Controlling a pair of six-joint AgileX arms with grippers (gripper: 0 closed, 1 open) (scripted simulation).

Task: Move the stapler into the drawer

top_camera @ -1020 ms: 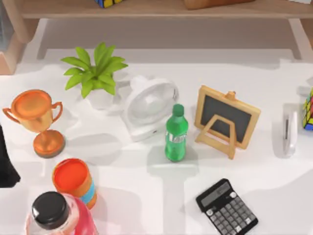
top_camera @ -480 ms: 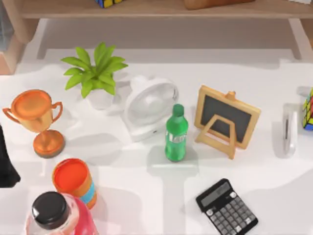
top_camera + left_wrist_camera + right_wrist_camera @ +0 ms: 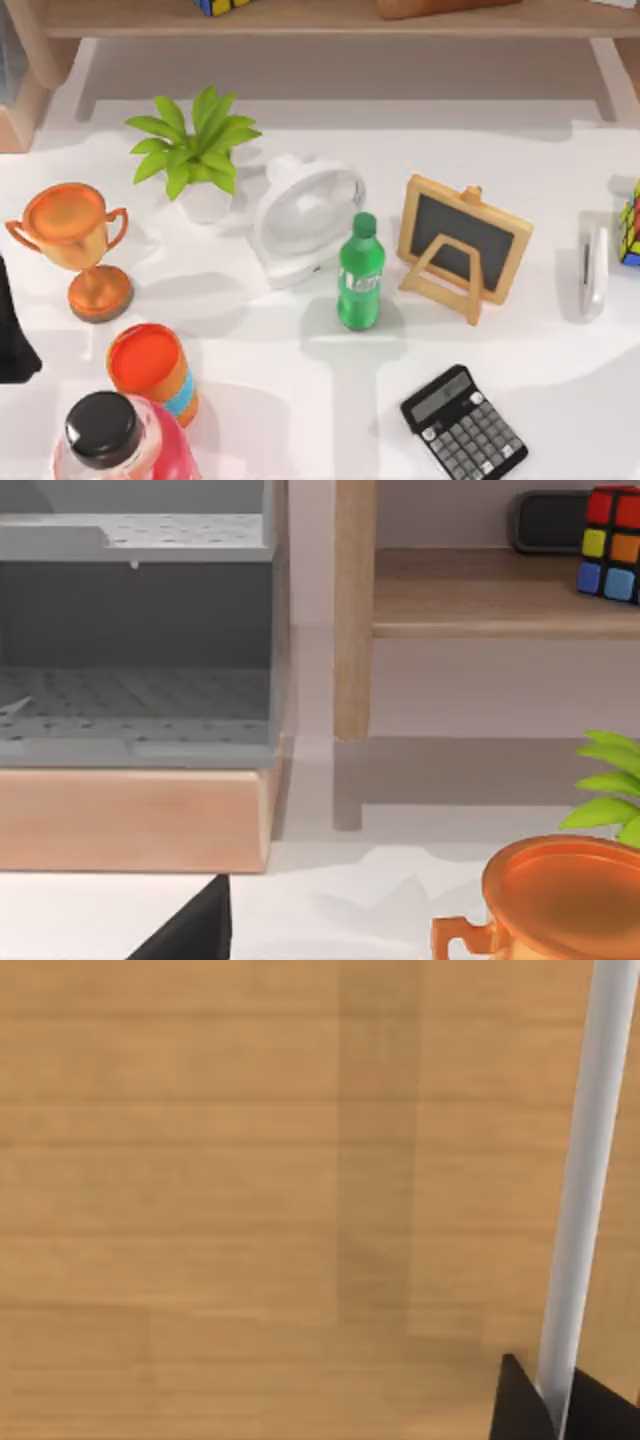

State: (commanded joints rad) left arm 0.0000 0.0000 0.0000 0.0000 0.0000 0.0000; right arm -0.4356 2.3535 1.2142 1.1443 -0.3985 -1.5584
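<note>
The stapler (image 3: 594,264) is a slim white bar with a dark lengthwise slit. It lies on the table at the far right, just left of a colour cube (image 3: 631,225). In the left wrist view, the drawer (image 3: 130,820) has a pale wooden front and a grey perforated inside that is open to view. My left arm (image 3: 12,335) is a dark shape at the table's left edge, below the trophy. A black part of the left gripper (image 3: 190,932) juts in near the drawer front. Black parts of my right gripper (image 3: 525,1405) sit before a wooden surface, beside a white bar (image 3: 585,1190).
Left of the stapler stand a small chalkboard easel (image 3: 463,243), a green bottle (image 3: 360,272), a white fan (image 3: 305,215), a potted plant (image 3: 195,150) and an orange trophy (image 3: 75,245). At the front are a calculator (image 3: 463,423), an orange cup (image 3: 150,368) and a pink bottle (image 3: 115,440).
</note>
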